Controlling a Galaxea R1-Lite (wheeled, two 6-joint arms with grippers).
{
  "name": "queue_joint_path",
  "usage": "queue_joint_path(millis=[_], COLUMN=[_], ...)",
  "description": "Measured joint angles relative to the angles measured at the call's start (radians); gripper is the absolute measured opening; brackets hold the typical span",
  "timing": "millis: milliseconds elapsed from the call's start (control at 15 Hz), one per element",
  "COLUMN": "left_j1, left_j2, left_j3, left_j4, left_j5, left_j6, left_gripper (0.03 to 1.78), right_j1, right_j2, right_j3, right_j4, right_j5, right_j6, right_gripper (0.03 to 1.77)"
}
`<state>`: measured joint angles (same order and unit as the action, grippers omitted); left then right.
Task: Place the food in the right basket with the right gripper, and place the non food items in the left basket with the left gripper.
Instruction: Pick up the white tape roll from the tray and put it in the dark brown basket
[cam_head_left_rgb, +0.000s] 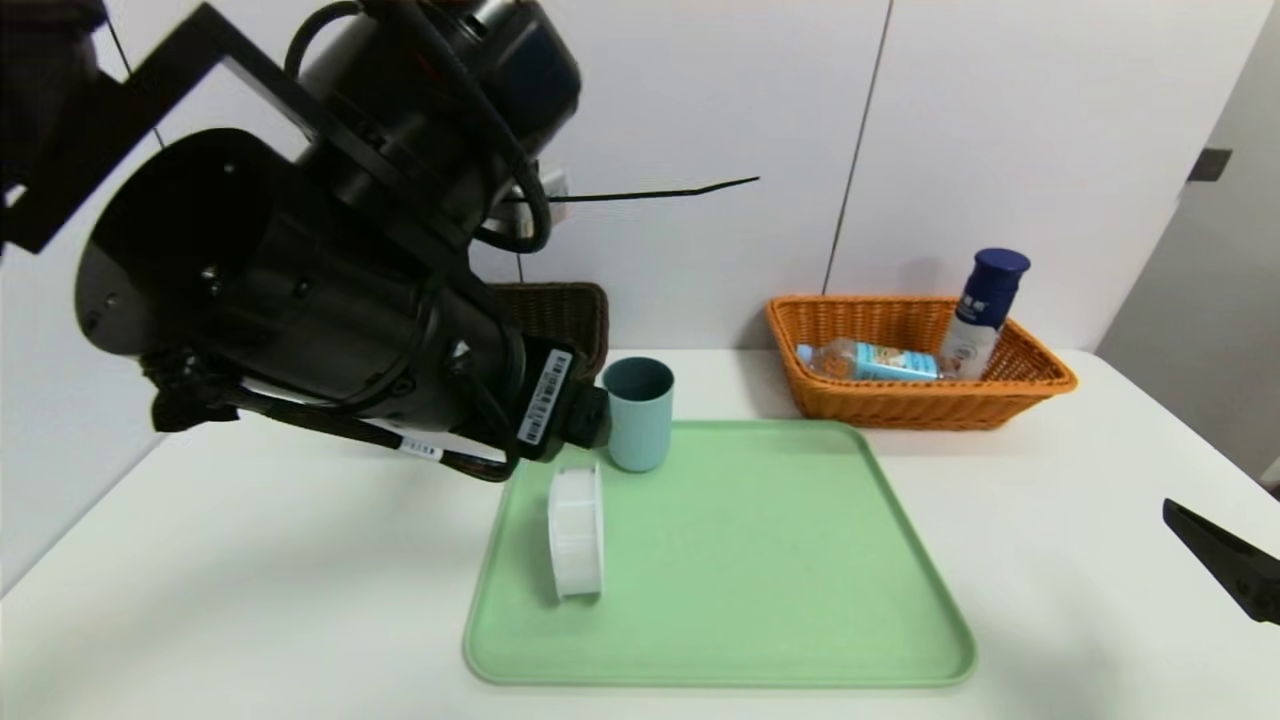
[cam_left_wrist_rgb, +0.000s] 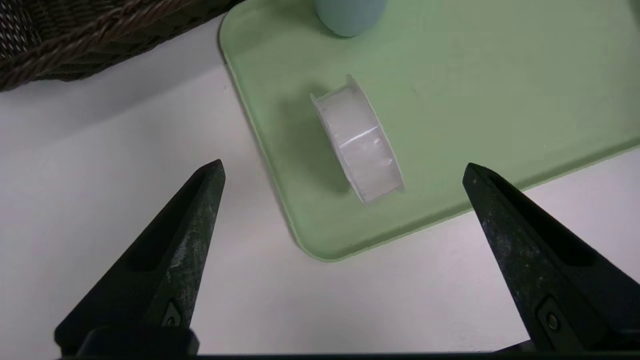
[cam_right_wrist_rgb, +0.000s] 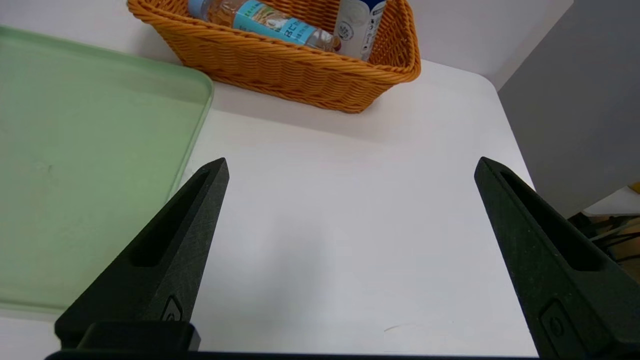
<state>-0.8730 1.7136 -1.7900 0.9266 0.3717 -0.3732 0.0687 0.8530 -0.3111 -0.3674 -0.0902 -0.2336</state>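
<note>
A: We see the left gripper spread wide above the round case, which stands on edge on the tray.

B: We judge that a glancing finger may roll it; the right gripper, also wide, is idle.

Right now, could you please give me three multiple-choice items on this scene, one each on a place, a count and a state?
1. Where is the teal cup?
A. in the orange basket
B. at the green tray's far left corner
C. on the bare table

2. How many bottles are in the orange basket?
A. none
B. two
C. four

3. How does the white round case rest?
A. on its edge
B. flat
C. inside the cup

Answers: 1 B, the cup stands upright there. 2 B, the water bottle lies down and the white bottle leans. 3 A, its rim meets the tray, below the open left end effector.
</note>
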Motion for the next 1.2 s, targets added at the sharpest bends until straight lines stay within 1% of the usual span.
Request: queue_joint_path(millis=[133,267,333,400,533,733,1200], left_j1=[-0.038,-0.082,-0.097,-0.104,-0.11,-0.111,-0.048], left_j2=[0.047,0.089,0.106,0.121,0.142,0.173,0.246], left_j3=[-0.073,-0.134,-0.147,-0.153,-0.146,-0.127,-0.119], left_j4=[0.061,0.114,0.141,0.153,0.164,0.179,0.174], left_j5=[0.022,0.029,0.034,0.042,0.056,0.097,0.103], left_j6=[-0.113,-0.21,-0.256,-0.275,-0.277,-0.278,-0.288], left_gripper=[1.69,1.69,1.69,1.69,1.69,1.69,1.69], right_j1=[0.001,0.001,0.001,0.001,0.001,0.001,0.001], right_j2=[-0.003,-0.006,-0.011,-0.016,-0.024,-0.034,-0.071], right_j3=[0.005,0.014,0.018,0.022,0.023,0.031,0.061], right_j4=[0.0,-0.001,0.001,0.005,0.005,0.006,0.014], right_j5=[0.0,0.0,0.0,0.0,0.001,0.0,0.0], right_j6=[-0.002,-0.009,-0.011,-0.011,-0.011,-0.011,-0.011], right_gripper=[1.69,1.69,1.69,1.69,1.69,1.69,1.7])
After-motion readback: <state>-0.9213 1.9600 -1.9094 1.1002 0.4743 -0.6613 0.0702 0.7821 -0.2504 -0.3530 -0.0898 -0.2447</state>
